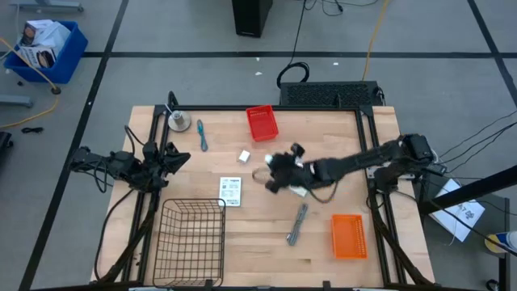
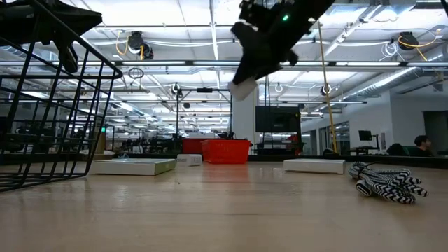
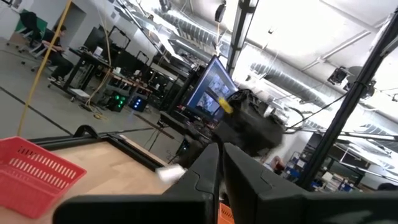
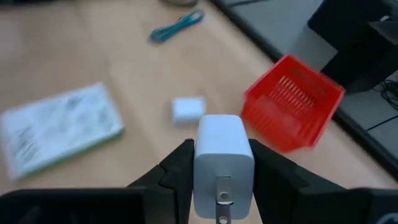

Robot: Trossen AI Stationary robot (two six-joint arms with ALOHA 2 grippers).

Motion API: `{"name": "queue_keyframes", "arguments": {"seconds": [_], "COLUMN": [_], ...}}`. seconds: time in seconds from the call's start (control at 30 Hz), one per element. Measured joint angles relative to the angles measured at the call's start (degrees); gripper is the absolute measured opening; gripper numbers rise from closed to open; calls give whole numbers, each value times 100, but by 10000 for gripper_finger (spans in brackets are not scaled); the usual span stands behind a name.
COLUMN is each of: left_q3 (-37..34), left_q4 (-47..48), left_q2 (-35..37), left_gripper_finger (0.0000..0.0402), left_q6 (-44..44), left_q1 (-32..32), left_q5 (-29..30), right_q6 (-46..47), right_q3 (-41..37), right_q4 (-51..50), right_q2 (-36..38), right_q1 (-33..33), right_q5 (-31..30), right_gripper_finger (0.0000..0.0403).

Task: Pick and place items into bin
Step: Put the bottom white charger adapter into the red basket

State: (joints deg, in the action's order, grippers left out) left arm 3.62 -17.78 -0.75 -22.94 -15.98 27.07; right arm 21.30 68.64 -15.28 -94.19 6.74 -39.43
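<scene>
My right gripper (image 1: 275, 176) hangs over the table's middle, raised well above the wood in the low view (image 2: 245, 77), shut on a small white block (image 4: 224, 155) with a metal prong. On the table below lie a second white block (image 1: 243, 156), a flat white printed packet (image 1: 231, 191), a coiled teal cable (image 1: 201, 134) and a grey metal tool (image 1: 297, 224). The black wire basket (image 1: 191, 241) stands at the near edge, left of centre. My left gripper (image 1: 174, 158) waits shut at the table's left edge. My right gripper pinches the white block by its two opposite side faces (image 4: 202, 168), one dark finger (image 4: 177, 171) on each side. The fingers slant downward at it. The block is lifted clear of the table (image 2: 241, 89), its pronged face turned toward the wrist camera.
A red basket (image 1: 262, 123) sits at the far edge and an orange one (image 1: 349, 236) near the right front. A round silver disc (image 1: 179, 121) lies at the far left. A striped cord (image 2: 385, 182) lies on the wood near the right gripper.
</scene>
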Motion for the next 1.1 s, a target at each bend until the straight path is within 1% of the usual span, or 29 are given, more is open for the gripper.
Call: {"name": "queue_keyframes", "arguments": {"seconds": [0.13, 0.27, 0.33, 0.43, 0.5, 0.63, 0.73, 0.93, 1.1], "left_q3": [0, 0, 0, 0, 0, 0, 0, 0, 0], "left_q4": [0, 17, 45, 174, 239, 304, 411, 796, 927], "left_q2": [0, 0, 1, 0, 0, 2, 1, 2, 2], "left_gripper_finger": [26, 26, 26, 26, 26, 26, 26, 26, 26], "left_q6": [42, 127, 127, 121, 127, 127, 81, -181, -353], "left_q1": [-1, 0, -1, 1, 0, -1, 1, 0, 1], "left_q5": [5, 11, 11, 13, 14, 53, 53, 140, 201], "right_q6": [-565, -765, -755, -750, -749, -749, -854, -951, -1004], "right_q3": [-290, -587, -665, -667, -667, -665, -651, -437, -208], "right_q4": [1214, 2445, 2782, 2937, 3087, 3595, 3861, 3911, 3926], "right_q2": [2, 4, -58, -249, -417, -776, -1028, -1471, -1828], "right_q1": [-851, -1670, -2038, -2484, -2714, -3042, -3178, -3303, -3298], "right_q5": [533, 1081, 1307, 1462, 1674, 2161, 2174, 2474, 2482], "right_gripper_finger": [120, 120, 121, 121, 121, 121, 121, 122, 129]}}
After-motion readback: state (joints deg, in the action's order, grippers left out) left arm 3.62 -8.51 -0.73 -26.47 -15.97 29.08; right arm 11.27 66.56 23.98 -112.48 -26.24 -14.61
